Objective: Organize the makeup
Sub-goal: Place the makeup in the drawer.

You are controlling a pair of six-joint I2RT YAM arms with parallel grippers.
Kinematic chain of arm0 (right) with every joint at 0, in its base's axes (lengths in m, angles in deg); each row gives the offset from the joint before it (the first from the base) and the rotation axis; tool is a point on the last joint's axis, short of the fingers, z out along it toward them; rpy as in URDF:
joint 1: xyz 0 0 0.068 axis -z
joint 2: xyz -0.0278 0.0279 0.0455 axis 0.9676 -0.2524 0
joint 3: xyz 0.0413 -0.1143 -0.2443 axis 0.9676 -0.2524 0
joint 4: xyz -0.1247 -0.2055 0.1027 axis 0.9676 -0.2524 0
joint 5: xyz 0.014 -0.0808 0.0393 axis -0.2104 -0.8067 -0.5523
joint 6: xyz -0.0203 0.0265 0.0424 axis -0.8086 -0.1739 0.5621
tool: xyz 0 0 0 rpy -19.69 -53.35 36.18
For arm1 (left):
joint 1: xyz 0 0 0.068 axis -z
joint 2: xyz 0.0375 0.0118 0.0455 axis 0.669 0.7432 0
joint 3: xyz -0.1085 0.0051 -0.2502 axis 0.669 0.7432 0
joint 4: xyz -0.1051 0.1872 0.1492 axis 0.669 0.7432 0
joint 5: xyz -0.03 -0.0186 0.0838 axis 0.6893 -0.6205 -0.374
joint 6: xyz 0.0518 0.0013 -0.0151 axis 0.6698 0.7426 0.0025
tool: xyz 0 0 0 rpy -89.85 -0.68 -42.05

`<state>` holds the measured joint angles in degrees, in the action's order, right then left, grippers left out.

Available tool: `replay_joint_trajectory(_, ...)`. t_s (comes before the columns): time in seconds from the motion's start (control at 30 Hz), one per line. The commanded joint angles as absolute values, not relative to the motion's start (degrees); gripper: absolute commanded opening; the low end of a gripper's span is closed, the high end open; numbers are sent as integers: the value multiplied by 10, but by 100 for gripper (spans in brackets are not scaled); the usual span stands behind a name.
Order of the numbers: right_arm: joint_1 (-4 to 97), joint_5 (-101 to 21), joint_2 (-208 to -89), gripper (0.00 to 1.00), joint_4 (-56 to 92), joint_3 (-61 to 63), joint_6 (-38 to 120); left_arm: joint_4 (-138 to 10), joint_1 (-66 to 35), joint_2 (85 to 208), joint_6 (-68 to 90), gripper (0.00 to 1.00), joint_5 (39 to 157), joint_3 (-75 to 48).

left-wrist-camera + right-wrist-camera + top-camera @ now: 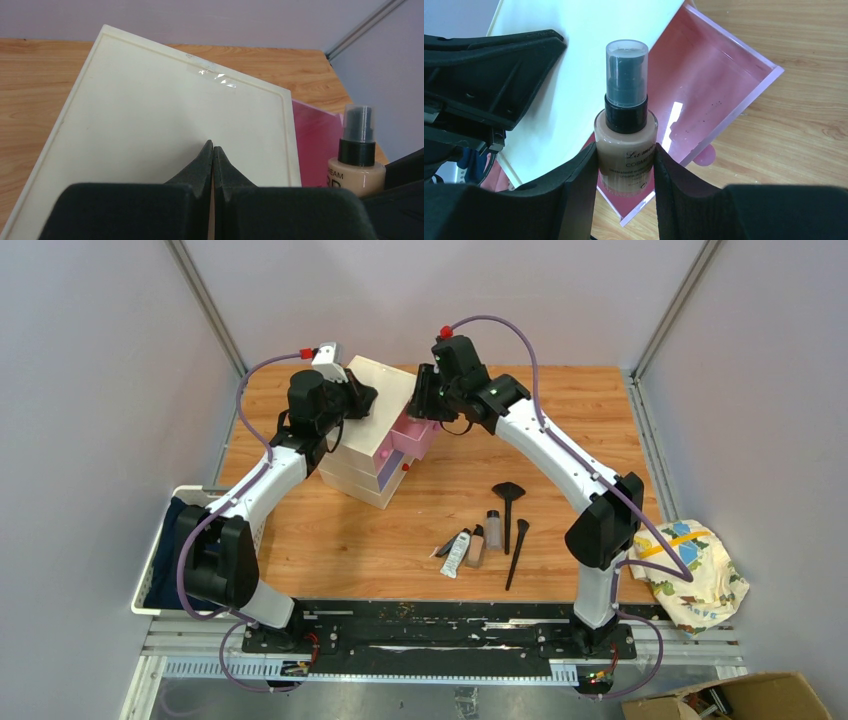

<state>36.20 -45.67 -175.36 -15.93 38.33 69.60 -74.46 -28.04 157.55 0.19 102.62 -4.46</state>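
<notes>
- Over the open pink drawer [719,85], the right gripper [625,167] clamps a pump bottle [625,132] of beige liquid, upright, with its clear cap on top.
- Left gripper [213,152] is closed tight with nothing in it. Its tips sit at the top of the cream box [150,125]; I cannot tell whether they touch it.
- That drawer stands pulled out of the box's upper level, on the side facing the right arm.
- Near the right arm's base, well apart from the box, more makeup lies on the table [330,540]: white tube [456,553], beige bottle [476,546], clear bottle [493,528], fan brush [508,505] and slim brush [517,552], close together.
</notes>
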Motion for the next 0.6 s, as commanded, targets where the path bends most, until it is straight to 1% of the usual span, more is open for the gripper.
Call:
replay_joint_trajectory(0.0, 355, -458, -1744, 48, -154, 383, 696, -605, -275, 1599, 22, 0, 1029, -21)
replay_joint_trajectory(0.13, 355, -461, -1738, 65, -151, 379, 691, -604, -275, 1598, 23, 0, 1027, -21)
replay_joint_trajectory(0.2, 355, -461, -1735, 68, -150, 378, 688, -603, -275, 1599, 23, 0, 1027, -22)
replay_joint_trajectory(0.27, 356, -461, -1732, 68, -149, 377, 688, -603, -275, 1599, 23, 0, 1028, -22)
replay_joint_trajectory(0.37, 349, -473, -1707, 61, -138, 360, 683, -602, -275, 1598, 23, 0, 1027, -22)
replay_joint_trajectory(0.4, 346, -495, -1695, 60, -136, 349, 676, -602, -275, 1598, 23, 0, 1026, -22)
replay_joint_trajectory(0.57, 324, -544, -1607, 52, -136, 298, 642, -602, -275, 1600, 23, 0, 1028, -23)
